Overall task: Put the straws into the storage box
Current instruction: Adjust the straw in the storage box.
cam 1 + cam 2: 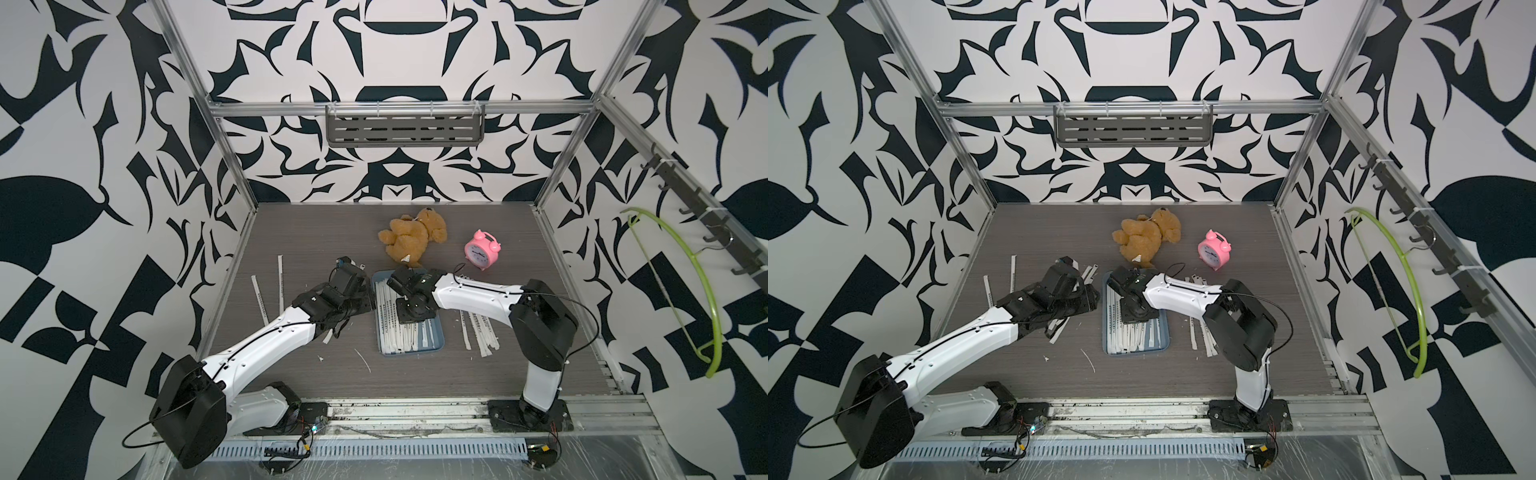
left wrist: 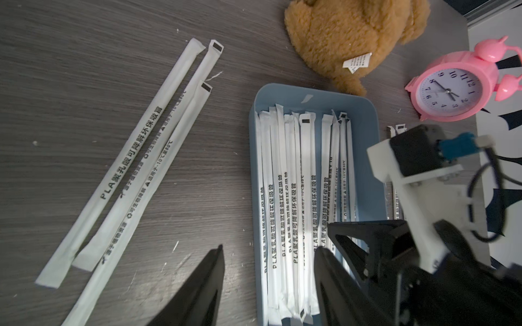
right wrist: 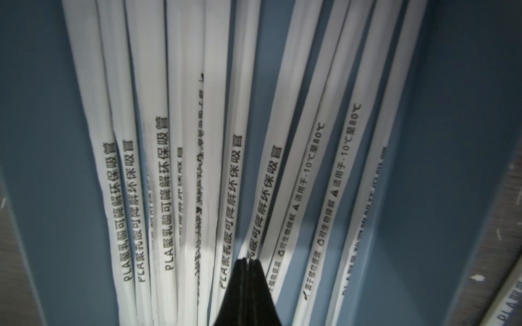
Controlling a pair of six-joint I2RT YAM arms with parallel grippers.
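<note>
Left pincer [image 2: 269, 249] hangs open, its two black wedge-shaped fingers [image 2: 197, 290] spread wide with nothing gripped, poised above the left wall of the storage box [image 2: 324, 98]. Farthest left on the dark wood-grain surface [image 1: 311, 232] lie loose straws [image 2: 135, 169]. They are long, thin, flat white paper sleeves with a line of small black print and square crimped ends. Three of them lie close together and overlapping in the left wrist view. A few more poke out from under the left arm in both top views.

The storage box is a shallow blue-grey plastic tray with rounded corners and a low smooth rim, sitting mid-surface. Many straws lie inside it lengthwise, side by side and partly overlapping, with a bare strip of floor along its right side.

Right pincer [image 3: 248, 261] is closed, its slim black tips pressed together and set down among the straws in the box. Whether a wrapper is pinched between them cannot be told.

Right of the box another bunch of straws lies fanned on the surface, partly under the right arm. Just beyond the box's far rim a fuzzy brown teddy bear [image 1: 411, 237] lies slumped. To its right sits a glossy pink round alarm clock [image 1: 482, 249] with twin bells and a white face.
</note>
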